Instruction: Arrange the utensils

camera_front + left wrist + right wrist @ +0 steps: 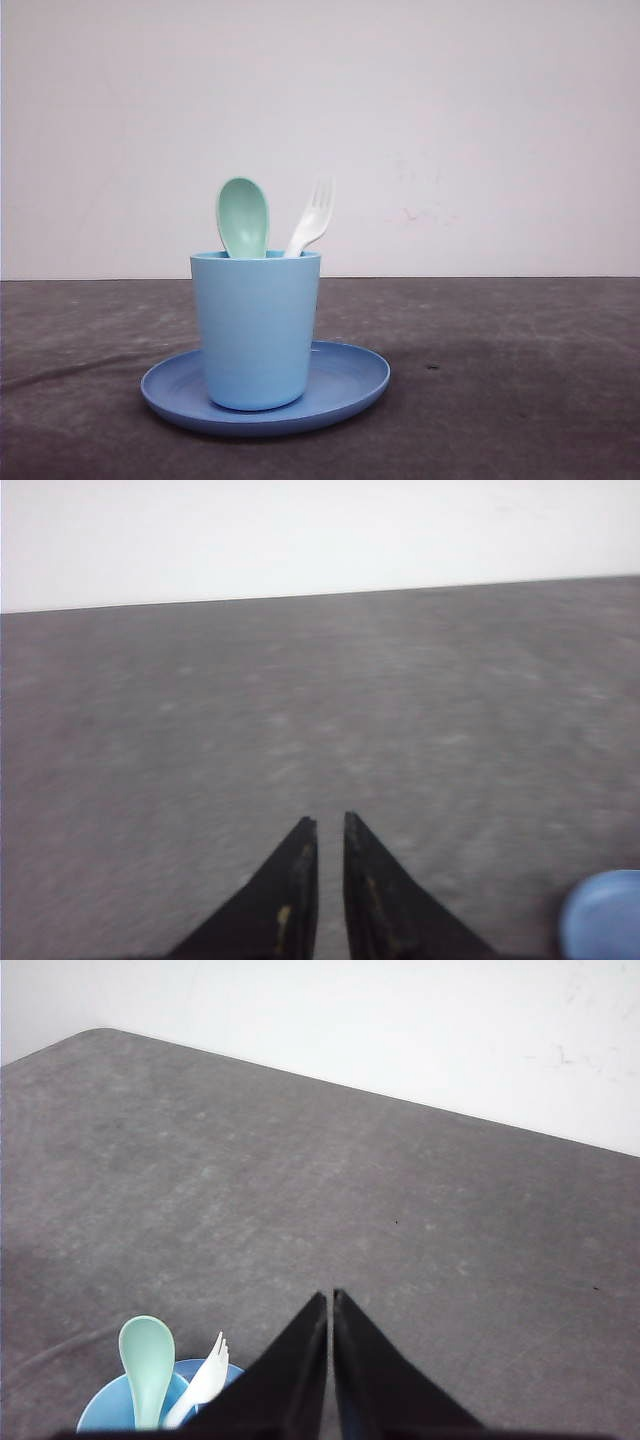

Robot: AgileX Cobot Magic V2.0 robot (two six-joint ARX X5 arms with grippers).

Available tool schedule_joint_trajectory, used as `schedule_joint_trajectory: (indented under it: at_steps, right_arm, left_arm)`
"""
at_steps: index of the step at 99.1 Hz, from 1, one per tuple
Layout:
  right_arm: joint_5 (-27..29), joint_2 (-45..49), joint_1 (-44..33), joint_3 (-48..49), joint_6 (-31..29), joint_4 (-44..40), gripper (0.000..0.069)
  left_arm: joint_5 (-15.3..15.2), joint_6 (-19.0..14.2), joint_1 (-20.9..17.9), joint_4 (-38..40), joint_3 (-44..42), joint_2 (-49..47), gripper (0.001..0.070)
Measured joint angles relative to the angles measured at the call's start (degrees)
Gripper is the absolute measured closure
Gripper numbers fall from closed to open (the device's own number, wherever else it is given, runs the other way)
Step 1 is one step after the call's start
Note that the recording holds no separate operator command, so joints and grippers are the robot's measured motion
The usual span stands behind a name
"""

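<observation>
Both black pincers are sitting pinched nearly closed with nothing in them, the left gripper (330,822) hanging over bare tabletop and the right gripper (331,1295) held high above the table. One mint-green plastic spoon (243,217) and one small white plastic fork (311,216) are standing heads-up inside one light-blue plastic cup (257,330), which is resting on one round blue plate (345,380). It's all sitting on a dark grey matte table (500,380) with a plain white wall (480,120) running behind it.
</observation>
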State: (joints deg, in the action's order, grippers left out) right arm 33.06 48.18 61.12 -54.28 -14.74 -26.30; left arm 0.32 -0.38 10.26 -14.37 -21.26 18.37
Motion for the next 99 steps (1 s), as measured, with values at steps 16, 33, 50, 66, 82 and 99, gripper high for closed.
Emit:
schedule_joint_trajectory:
  at_steps: [16,33,50,66,82,99]
  right_arm:
    - [0.00,0.00,0.00,0.00,0.00,0.00,0.0682]
    - [0.00,0.00,0.00,0.00,0.00,0.00,0.0682]
    - [0.00,0.00,0.00,0.00,0.00,0.00,0.0682]
    - [0.00,0.00,0.00,0.00,0.00,0.00,0.0682]
    - [0.00,0.00,-0.02,0.00,0.00,0.00,0.0682]
    - [0.00,0.00,-0.02,0.00,0.00,0.00,0.0682]
  left_arm:
    - [0.02,0.00,-3.58,2.21,9.53,-7.72,0.0687]
    - [0.02,0.42,-5.66,2.34,15.19,-12.79,0.0687]
    - [0.04,0.44,-6.64,3.08,19.02,-16.98,0.0687]
    - [-0.04,0.81,-6.64,3.85,19.41,-18.10,0.0687]
    - [-0.04,0.83,-6.64,3.85,19.41,-18.14,0.0687]
    - [-0.04,0.83,-6.64,3.85,19.41,-18.14,0.0687]
